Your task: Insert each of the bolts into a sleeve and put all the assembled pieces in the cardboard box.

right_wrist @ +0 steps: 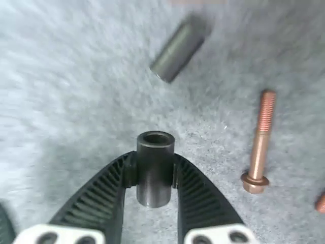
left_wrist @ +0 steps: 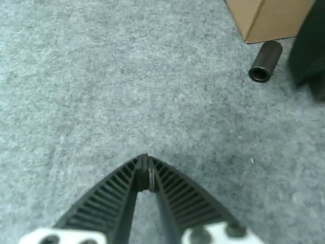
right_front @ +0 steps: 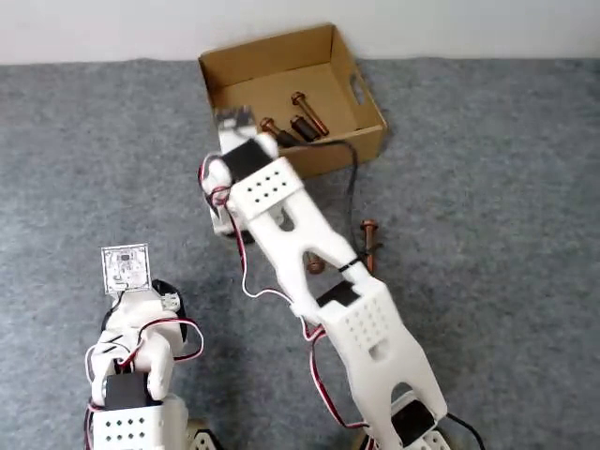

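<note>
**Pinching a sleeve over grey felt**

Grey felt-like cover ran across the whole tabletop (right_front: 506,309) and met a pale wall (right_front: 94,28) at the far edge. Near the left corner of the near edge, the left arm (right_front: 141,347) sat folded. Its left gripper (left_wrist: 147,173) pointed at bare cover, jaws pressed together on nothing. The right arm (right_front: 361,323) stretched from the near edge toward the far one. Its links covered most of a half-hidden bolt (right_front: 314,265), and a loose bolt (right_front: 367,242) lay in plain sight just beside it. The right gripper (right_wrist: 153,163) pinched a held sleeve (right_wrist: 155,147) across its sides, bore facing the wrist camera. Beyond it lay a blurred sleeve (right_wrist: 179,48), and a copper tip (right_wrist: 321,203) was cut off. At the middle of the far edge stood the cardboard box (right_front: 323,157). It held copper and dark pieces (right_front: 307,114), too small to tell whether they were joined. A corner sleeve (left_wrist: 265,61) lay just beside the box; whether it was the blurred one could not be told.
</note>
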